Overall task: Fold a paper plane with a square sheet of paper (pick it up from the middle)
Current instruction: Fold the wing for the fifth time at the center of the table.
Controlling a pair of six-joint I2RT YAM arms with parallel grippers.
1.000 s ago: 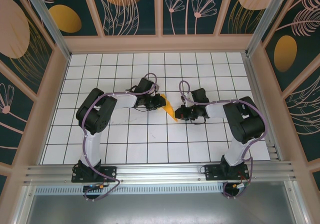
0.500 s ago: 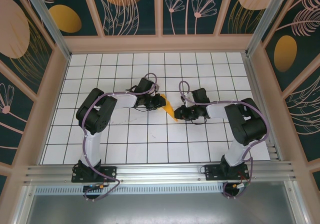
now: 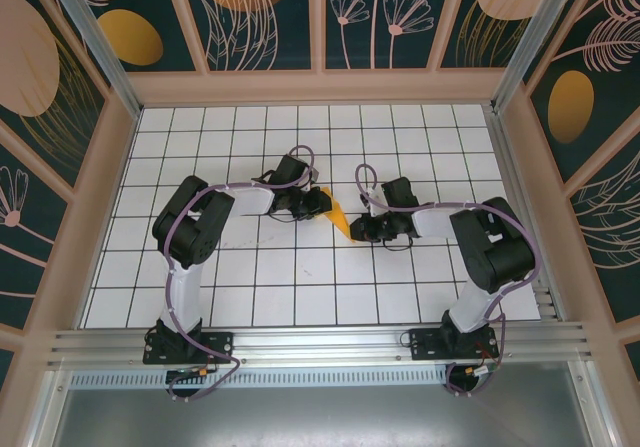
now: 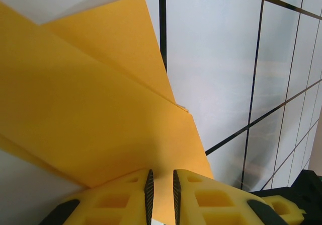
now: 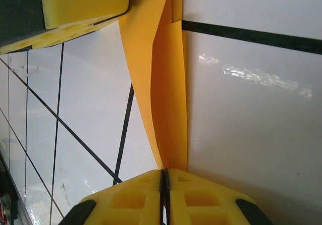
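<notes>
Surroundings: a white table with black grid lines (image 3: 300, 277) is boxed in by dark teal wall panels with orange ovals and pale plants (image 3: 260, 17); a silver aluminium rail (image 3: 320, 342) runs along the near edge
In the way: in the top view the black gripper bodies crowd the folded orange-yellow paper sheet (image 3: 341, 219) from both sides and cover its ends
Paper location: near the middle of the table, between the two grippers, lying on the table top
Paper axis: in the top view its long axis runs diagonally from far left to near right, and the narrow end points near right
Paper layers: the left wrist view shows the folded orange-yellow paper sheet (image 4: 100, 124) as overlapping flaps with straight crease edges
Left gripper (image 3: 325, 205): at the paper's far-left end; in its wrist view the left gripper (image 4: 161, 177) has its yellow fingers drawn to a narrow slit, and the paper's edge runs down into that slit
Right gripper (image 3: 357, 229): at the near-right end; in its wrist view the right gripper (image 5: 165, 173) has its fingers pressed together, pinching the tapering tip of the paper (image 5: 161, 84)
Far side: in the right wrist view a yellow finger of the left gripper sits at the top left against the paper
</notes>
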